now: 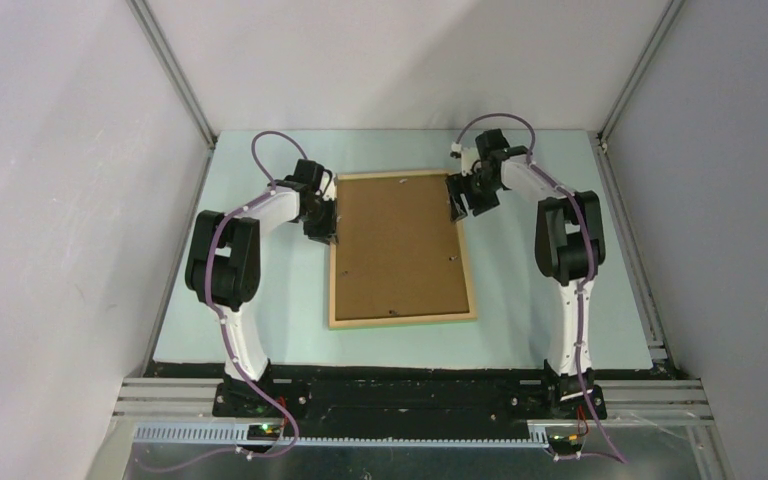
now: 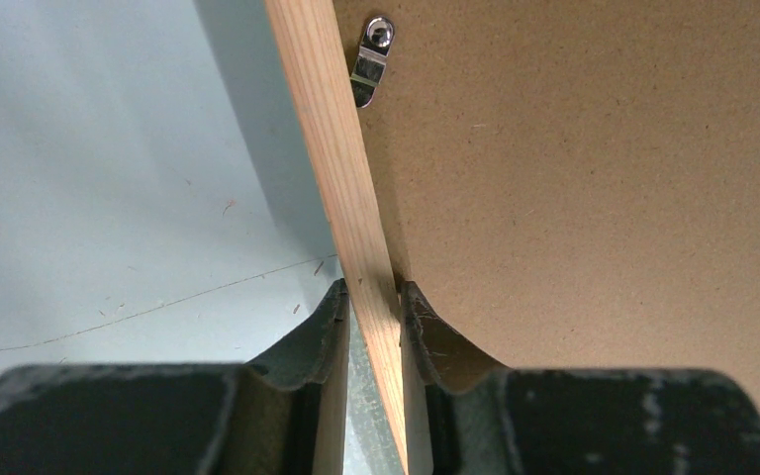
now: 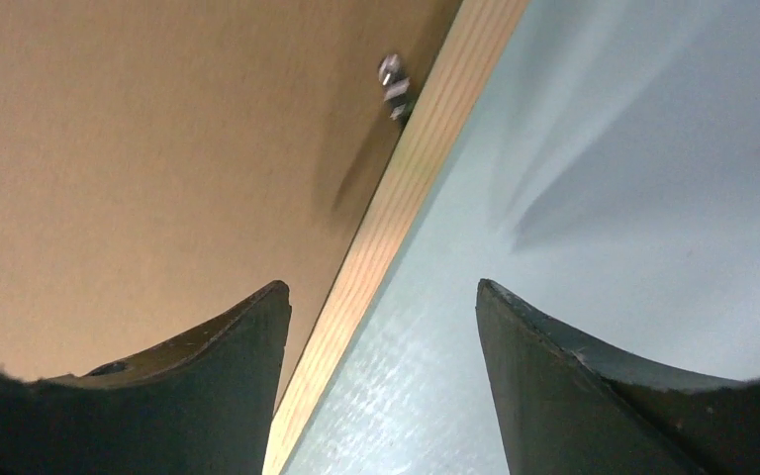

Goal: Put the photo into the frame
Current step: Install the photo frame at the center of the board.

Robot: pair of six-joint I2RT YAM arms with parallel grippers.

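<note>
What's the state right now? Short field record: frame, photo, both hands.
frame: on the table, wood back up
photo: inside the frame, brown board back up
left hand: shut on the frame's left rail
right hand: open, one finger on either side of the right rail
clip: metal, on the board beside the left rail

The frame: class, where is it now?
Top view: the frame lies back-up in the middle of the table, the left gripper shut on its left rail, the right gripper open over its right rail.
</note>
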